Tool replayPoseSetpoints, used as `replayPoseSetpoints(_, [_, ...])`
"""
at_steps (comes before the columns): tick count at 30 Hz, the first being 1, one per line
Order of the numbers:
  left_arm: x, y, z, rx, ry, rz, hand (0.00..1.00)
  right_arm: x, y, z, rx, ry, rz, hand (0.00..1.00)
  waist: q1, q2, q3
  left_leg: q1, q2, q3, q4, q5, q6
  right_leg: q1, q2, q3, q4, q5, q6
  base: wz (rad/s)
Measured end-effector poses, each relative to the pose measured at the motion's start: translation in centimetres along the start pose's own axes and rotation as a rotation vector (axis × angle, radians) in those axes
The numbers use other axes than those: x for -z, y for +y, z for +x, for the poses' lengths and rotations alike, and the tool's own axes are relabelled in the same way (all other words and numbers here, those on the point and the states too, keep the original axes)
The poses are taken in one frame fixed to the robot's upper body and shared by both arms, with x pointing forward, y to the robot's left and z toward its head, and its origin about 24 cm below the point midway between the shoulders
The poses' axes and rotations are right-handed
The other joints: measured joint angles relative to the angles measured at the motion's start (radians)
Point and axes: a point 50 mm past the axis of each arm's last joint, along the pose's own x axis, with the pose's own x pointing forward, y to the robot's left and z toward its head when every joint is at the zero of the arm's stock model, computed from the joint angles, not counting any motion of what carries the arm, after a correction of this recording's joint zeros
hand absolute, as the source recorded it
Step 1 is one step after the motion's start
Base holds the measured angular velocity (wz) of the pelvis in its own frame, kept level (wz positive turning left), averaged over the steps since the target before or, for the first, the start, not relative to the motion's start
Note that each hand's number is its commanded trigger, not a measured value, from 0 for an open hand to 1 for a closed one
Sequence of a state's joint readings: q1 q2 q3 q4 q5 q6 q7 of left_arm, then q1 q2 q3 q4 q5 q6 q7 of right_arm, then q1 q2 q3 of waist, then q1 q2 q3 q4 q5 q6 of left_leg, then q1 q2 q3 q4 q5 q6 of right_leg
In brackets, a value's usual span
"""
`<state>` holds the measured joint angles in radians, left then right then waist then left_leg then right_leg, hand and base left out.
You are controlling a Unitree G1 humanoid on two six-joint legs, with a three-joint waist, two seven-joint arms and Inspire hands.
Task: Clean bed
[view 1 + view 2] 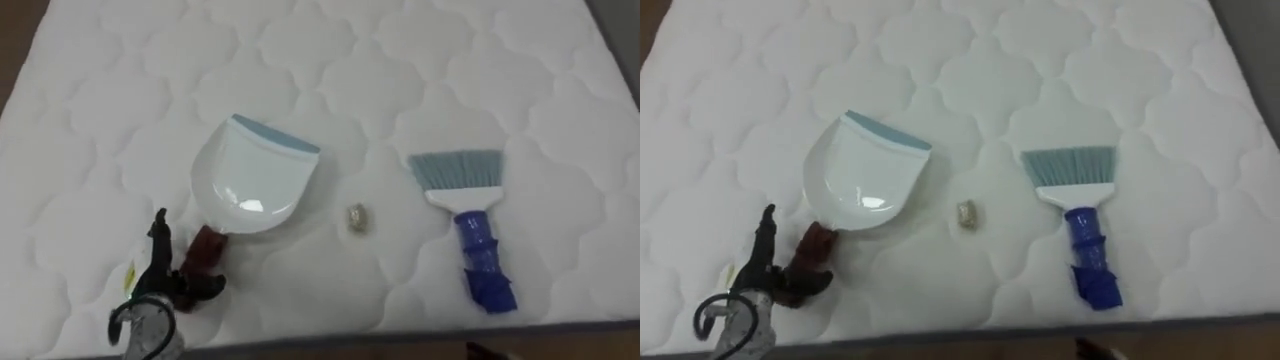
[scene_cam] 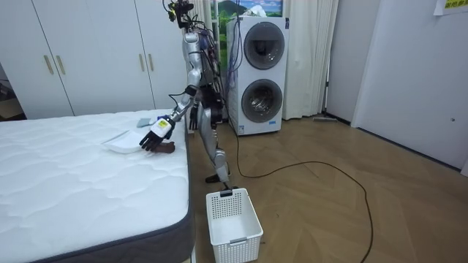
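At the bed [image 1: 400, 60] edge, the robot's left hand [image 1: 172, 282] is open beside the dustpan [image 1: 250, 180] handle. 1 crumpled scrap [image 1: 357, 217] lies outside the pan, between it and the brush [image 1: 465, 215]. A white basket [image 2: 234, 219] stands on the floor.

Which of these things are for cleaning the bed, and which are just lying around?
For the job: dustpan, left hand open beside its handle; brush; small beige scrap; mattress.
Lying about: washing machines, wardrobe; white basket, possibly for the scrap.
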<state>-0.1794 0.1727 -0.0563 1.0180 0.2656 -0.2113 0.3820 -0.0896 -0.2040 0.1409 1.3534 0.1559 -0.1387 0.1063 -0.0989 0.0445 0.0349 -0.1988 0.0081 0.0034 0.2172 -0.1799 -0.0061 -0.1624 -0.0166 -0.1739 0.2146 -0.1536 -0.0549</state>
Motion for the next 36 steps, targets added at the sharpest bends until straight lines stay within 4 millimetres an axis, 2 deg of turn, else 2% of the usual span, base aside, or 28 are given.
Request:
replayPoseSetpoints(1, [-0.3, 0.0, 0.1, -0.001, -0.006, 0.000, 0.00, 0.0, 0.0, 0.0, 0.001, 0.002, -0.002, 0.00, -0.004, -0.002, 0.0014, -0.018, 0.005, 0.026, -0.022, 0.025, 0.018, -0.001, 0.000, 0.012, 0.002, -0.003, 0.004, 0.42])
replayPoseSetpoints(2, [-0.5, 0.0, 0.2, -0.001, -0.017, 0.003, 0.00, 0.5, 0.1, -0.1, 0.000, 0.020, 0.004, 0.00, -0.002, -0.015, 0.0003, -0.013, 0.003, 0.052, -0.016, 0.048, 0.022, -0.004, -0.005, 0.024, 0.011, -0.005, 0.008, 0.32])
replayPoseSetpoints(3, [-0.7, 0.0, 0.3, -0.001, -0.026, 0.004, 0.00, 0.4, 0.1, 0.0, 0.001, 0.019, 0.003, 0.00, 0.002, -0.018, -0.0005, -0.014, 0.001, 0.051, -0.016, 0.051, 0.023, -0.010, -0.006, 0.022, 0.018, -0.006, 0.011, 0.16])
replayPoseSetpoints(5, [-0.9, -0.1, 0.3, 0.000, -0.034, 0.004, 0.00, 0.1, 0.1, 0.0, 0.001, 0.011, -0.002, 0.00, 0.025, -0.020, -0.0005, -0.018, -0.003, 0.049, -0.013, 0.051, 0.023, -0.022, -0.009, 0.015, 0.026, -0.006, 0.011, -0.06])
replayPoseSetpoints(7, [-0.6, -0.1, 0.3, -0.001, -0.026, 0.007, 0.00, -0.2, 0.3, 0.1, -0.008, 0.009, -0.031, 0.00, 0.028, -0.018, 0.0002, -0.020, -0.006, 0.051, -0.013, 0.050, 0.023, -0.020, -0.013, 0.006, 0.022, -0.006, 0.011, -0.05])
replayPoseSetpoints(14, [-0.7, 0.1, 0.8, -0.021, 0.022, -0.053, 0.00, -1.0, 0.5, 0.3, -0.007, 0.010, -0.059, 0.00, 0.025, -0.014, 0.0018, -0.061, -0.007, 0.052, 0.015, 0.050, 0.024, -0.054, -0.016, -0.005, 0.040, -0.014, 0.013, 0.00])
replayPoseSetpoints(17, [-0.9, 0.3, 1.1, -0.034, 0.033, -0.090, 0.00, -1.1, 0.3, 0.3, 0.002, 0.009, -0.042, 0.00, 0.022, -0.014, 0.0035, -0.076, -0.018, 0.050, 0.031, 0.051, 0.025, -0.079, -0.024, 0.002, 0.076, -0.032, 0.009, 0.00])
replayPoseSetpoints(21, [-1.4, 1.0, 1.6, -0.059, 0.036, -0.128, 0.00, -1.5, 0.1, 0.3, 0.011, -0.004, -0.031, 0.00, 0.021, -0.014, 0.0045, -0.105, -0.020, 0.049, 0.061, 0.052, 0.026, -0.122, -0.035, 0.004, 0.132, -0.055, 0.006, 0.01])
replayPoseSetpoints(31, [-1.3, 0.6, 1.5, -0.036, 0.042, -0.108, 0.00, -2.4, 0.2, 0.4, 0.030, -0.044, -0.039, 0.00, 0.021, -0.017, 0.0085, -0.178, -0.019, 0.050, 0.105, 0.053, 0.027, -0.187, -0.041, -0.004, 0.170, -0.060, 0.004, 0.03])
replayPoseSetpoints(36, [-1.2, 0.5, 1.5, -0.034, 0.051, -0.101, 0.00, -2.6, 0.2, 0.5, 0.040, -0.050, -0.038, 0.00, 0.019, -0.019, 0.0104, -0.212, -0.016, 0.050, 0.123, 0.053, 0.027, -0.208, -0.046, -0.022, 0.182, -0.060, 0.003, 0.09])
